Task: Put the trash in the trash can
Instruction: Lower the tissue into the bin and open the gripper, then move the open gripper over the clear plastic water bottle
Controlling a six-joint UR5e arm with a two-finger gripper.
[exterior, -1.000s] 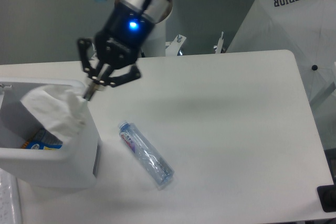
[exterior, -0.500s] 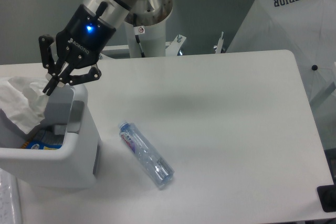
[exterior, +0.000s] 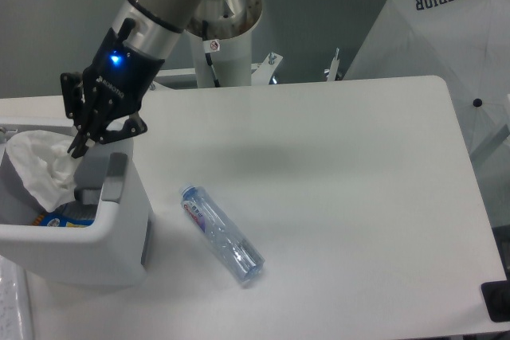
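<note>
I work in what looks like a robotics lab: my base column [exterior: 227, 33] is bolted at the far edge of a bare white table [exterior: 335, 181], a plain grey wall [exterior: 56, 29] behind, and a white photo umbrella [exterior: 446, 45] marked SUPERIOR past the right corner.

Crumpled white paper wad [exterior: 41, 166]: positioned over the open top of the white trash can [exterior: 96, 244], at the left table edge. Clear crushed plastic bottle [exterior: 222, 235]: lying diagonally on the table, right of the can.
</note>
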